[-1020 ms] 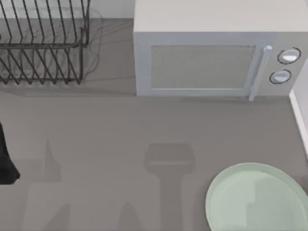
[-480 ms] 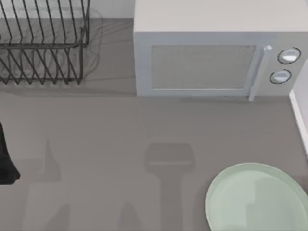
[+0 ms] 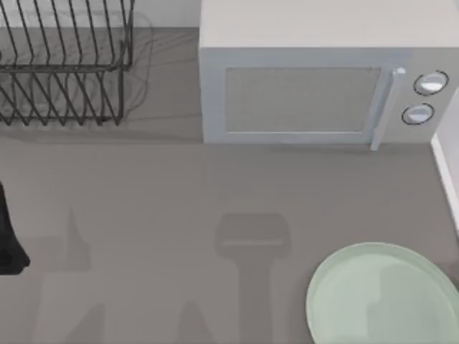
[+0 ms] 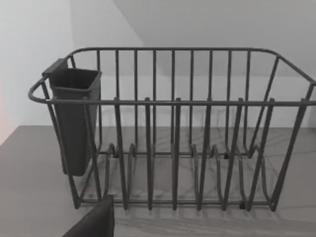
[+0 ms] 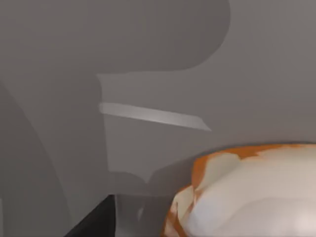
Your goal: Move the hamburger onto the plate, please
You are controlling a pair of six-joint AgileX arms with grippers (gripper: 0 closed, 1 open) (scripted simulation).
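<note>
Little has changed in the top view during the last second. The plate [image 3: 380, 297] lies at the same place near the table's front right corner, with no food on it, and the grey shadows on the table [image 3: 143, 186] have shifted almost not at all. The left arm [image 3: 8, 244] is parked at the left edge, as before. The microwave [image 3: 315, 86] and the dish rack [image 3: 64, 64] stand at the back, untouched. For the task this means, in my judgement, a pause or a very slow move and no real progress.

From the left wrist view one looks at the dish rack and its dark cutlery holder [image 4: 74, 118]. A dark piece of the left gripper [image 4: 94, 222] is at the picture's edge; whether it is open or closed I cannot tell.

From the right wrist view the hamburger [image 5: 247, 192] is very close to the camera, pale with orange flecks, over bare grey table and not over the plate. A dark piece of the right gripper [image 5: 94, 222] shows beside it. Whether this gripper is clamped on the hamburger or apart I cannot tell. The carrying to the plate is, I think, not yet done.
</note>
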